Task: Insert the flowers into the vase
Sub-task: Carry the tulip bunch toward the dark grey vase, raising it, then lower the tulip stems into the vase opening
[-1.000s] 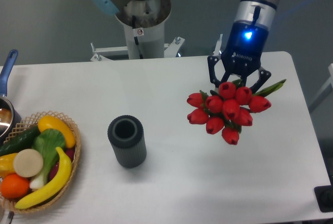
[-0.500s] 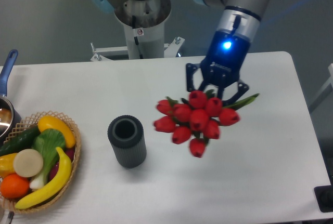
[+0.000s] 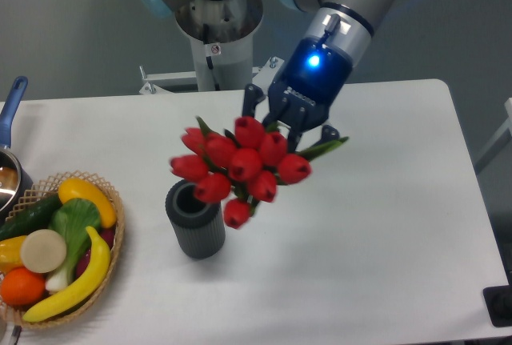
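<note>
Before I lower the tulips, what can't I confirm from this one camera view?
- Stem ends of the flowers: hidden behind the buds.
- Vase mouth: partly covered by buds, so alignment and height above it are unclear.
- Gripper fingertips: hidden by the bunch and leaves.

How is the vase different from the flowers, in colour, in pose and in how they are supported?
The vase is dark grey; the flowers are red with green leaves. The vase stands upright on the table; the flowers are held in the air by the gripper. The vase looks narrower than the flowers. In the picture the flowers overlap the vase's mouth.
</note>
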You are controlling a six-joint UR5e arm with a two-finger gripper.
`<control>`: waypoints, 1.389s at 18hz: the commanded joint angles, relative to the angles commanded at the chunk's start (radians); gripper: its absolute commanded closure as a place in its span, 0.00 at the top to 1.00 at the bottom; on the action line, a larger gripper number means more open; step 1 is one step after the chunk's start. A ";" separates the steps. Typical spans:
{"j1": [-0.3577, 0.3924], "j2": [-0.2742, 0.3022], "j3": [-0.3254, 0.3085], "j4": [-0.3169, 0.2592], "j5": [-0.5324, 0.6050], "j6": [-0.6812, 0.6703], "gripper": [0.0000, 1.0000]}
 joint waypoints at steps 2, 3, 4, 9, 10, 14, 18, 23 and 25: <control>-0.008 -0.015 -0.002 0.000 -0.068 0.039 0.40; -0.012 -0.020 -0.011 0.000 -0.092 0.048 0.40; -0.021 -0.020 -0.026 0.000 -0.118 0.061 0.40; -0.026 -0.009 -0.112 0.002 -0.236 0.143 0.40; -0.026 -0.009 -0.123 0.000 -0.255 0.154 0.40; -0.031 -0.003 -0.164 0.000 -0.292 0.184 0.40; -0.041 0.001 -0.184 0.000 -0.304 0.184 0.40; -0.054 -0.012 -0.207 0.000 -0.304 0.189 0.40; -0.055 -0.018 -0.210 0.000 -0.304 0.190 0.40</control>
